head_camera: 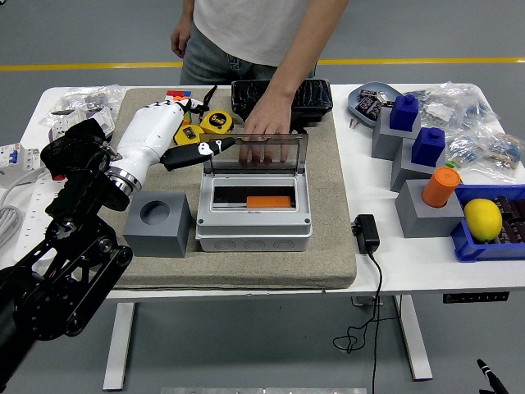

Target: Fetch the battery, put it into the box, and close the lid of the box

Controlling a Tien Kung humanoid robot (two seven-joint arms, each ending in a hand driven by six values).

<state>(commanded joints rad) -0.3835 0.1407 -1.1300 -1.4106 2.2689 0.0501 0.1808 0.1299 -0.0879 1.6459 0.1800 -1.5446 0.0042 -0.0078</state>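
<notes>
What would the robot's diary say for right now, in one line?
left hand: open, reaching toward lid | person's hand: on lid | battery: inside box | lid: not closed

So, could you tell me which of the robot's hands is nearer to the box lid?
Left. The left hand reaches in beside the box lid, at its left edge; the right hand is almost out of view.
</notes>
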